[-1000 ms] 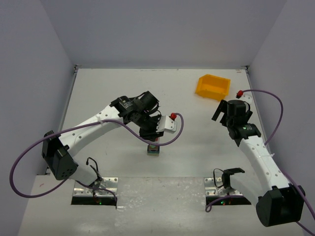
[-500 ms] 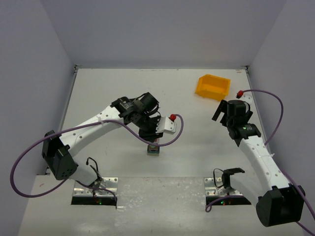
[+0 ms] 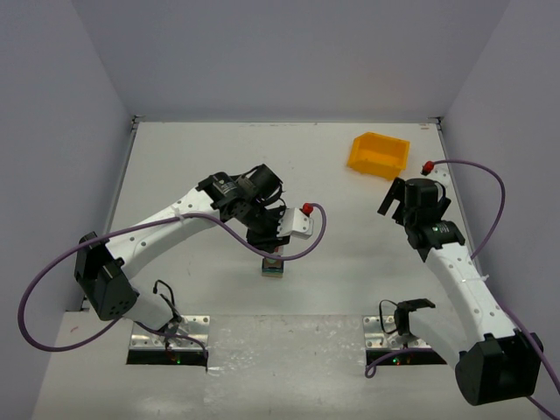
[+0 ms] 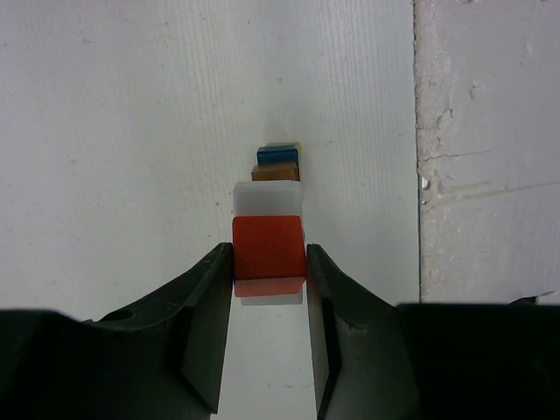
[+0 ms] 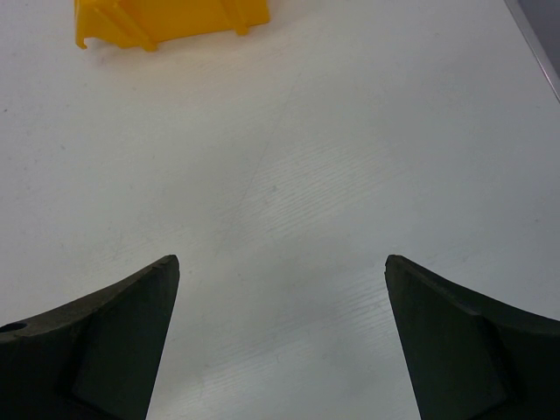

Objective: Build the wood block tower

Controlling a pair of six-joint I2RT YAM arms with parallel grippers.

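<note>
Alignment decides the next move. The left gripper [image 4: 269, 255] has its jaws pinching a red block [image 4: 269, 243] by two opposite side faces. That block sits straight above the tower [image 3: 272, 266], which stands on the table [image 3: 175, 166] directly under this gripper. Seen down the left wrist, the tower's long axis runs vertically away from the jaws. A pale block [image 4: 267, 198] lies directly under the red one, then a brown block [image 4: 276, 174] and a blue block [image 4: 277, 157] lower down. Whether the red block already rests on the pale one or hangs just above it, I cannot tell. Letting go probably calls for a clean spread with no sideways drag, since the stack is narrow. The right gripper [image 5: 280, 262], jaws spread wide and empty, hangs well to the right of the tower, with a yellow bin [image 3: 378, 154] beyond it. The left gripper is plainly the nearer.
</note>
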